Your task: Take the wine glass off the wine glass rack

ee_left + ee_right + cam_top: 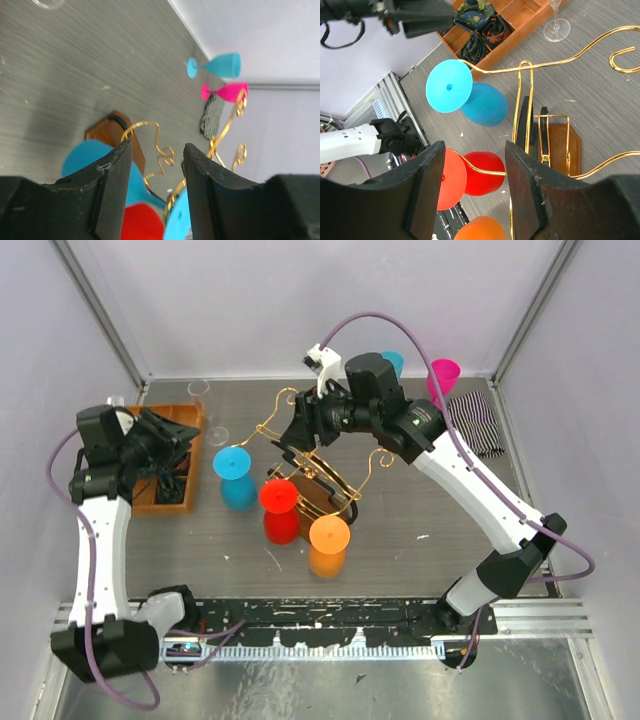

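The light is bright, even and diffuse, and it falls from overhead. In the top view the grey table carries only faint, soft-edged shadows beside the glasses, and the pale walls wash out nearly to white. Small glints run along the gold wire of the wine glass rack. In the left wrist view a broad pale sheen crosses the table. The left gripper sits dark in its own shade, as does the right gripper. The objects beyond both stay fairly crisp.
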